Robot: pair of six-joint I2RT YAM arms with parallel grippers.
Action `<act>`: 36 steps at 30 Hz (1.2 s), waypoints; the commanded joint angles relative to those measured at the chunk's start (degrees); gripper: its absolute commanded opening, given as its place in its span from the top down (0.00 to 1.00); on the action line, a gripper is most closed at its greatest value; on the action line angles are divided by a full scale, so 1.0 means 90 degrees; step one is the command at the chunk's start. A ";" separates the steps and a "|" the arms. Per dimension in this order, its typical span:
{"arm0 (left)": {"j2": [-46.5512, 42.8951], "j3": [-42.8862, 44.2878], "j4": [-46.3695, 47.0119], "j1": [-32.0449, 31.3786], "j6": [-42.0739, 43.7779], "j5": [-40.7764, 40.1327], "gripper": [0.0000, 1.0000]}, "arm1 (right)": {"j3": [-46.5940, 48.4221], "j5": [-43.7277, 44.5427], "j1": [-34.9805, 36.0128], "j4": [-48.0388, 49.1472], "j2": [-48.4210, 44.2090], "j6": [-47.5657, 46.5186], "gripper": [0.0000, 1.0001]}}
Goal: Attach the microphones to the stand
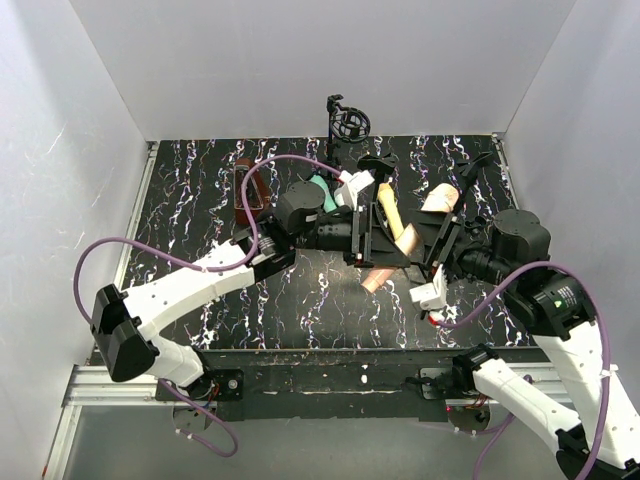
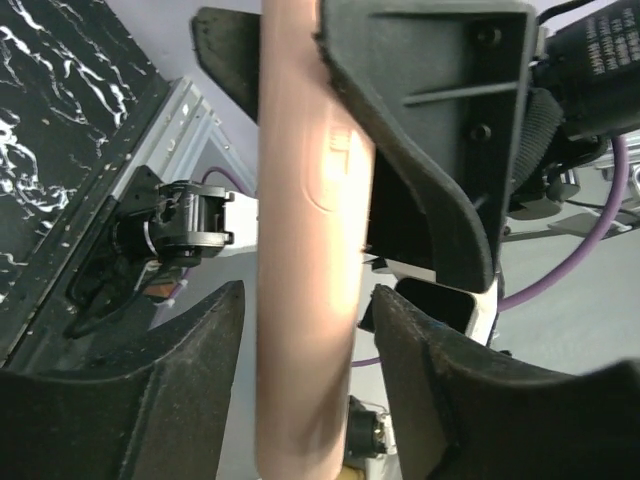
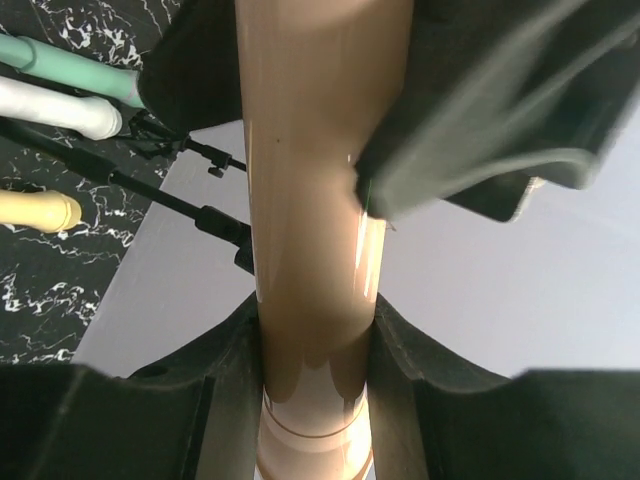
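Peach-pink microphone (image 3: 310, 200) top cropped; right jaws clamp it, left jaws unclear.

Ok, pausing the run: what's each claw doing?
Left claw: open around the peach-pink microphone, not clamped.
Right claw: shut on that microphone.

Soft, even light falls from overhead in the top view. The white walls (image 1: 300, 60) read bright, the dark bench (image 1: 190, 190) shows only faint, diffuse shadows, and the frame is sharp throughout. Both wrist views are close and soft. The pink mic (image 2: 310, 200) fills them out of focus with a pale vertical sheen, glossier in the right view. The jaws go near black, and one smears at that view's upper right.
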 commanded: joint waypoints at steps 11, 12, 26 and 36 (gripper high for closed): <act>-0.1116 -0.0854 -0.0241 -0.0019 0.1048 -0.1213 1.00 | -0.0751 -0.1143 0.0108 0.1488 -0.0823 0.0663 0.14; -0.1389 -0.1088 -0.0172 -0.0019 0.1107 -0.1429 1.00 | -0.0780 -0.1221 0.0108 0.1479 -0.0901 0.0819 0.14; -0.3179 -0.2711 0.1302 -0.0029 0.2942 -0.2593 1.00 | -0.0110 -0.1947 0.0108 0.2436 -0.0953 0.7698 0.17; -0.3715 -0.3277 0.2063 -0.0029 0.3910 -0.3451 1.00 | 0.0997 -0.2140 0.0108 0.2240 0.0455 1.2400 0.18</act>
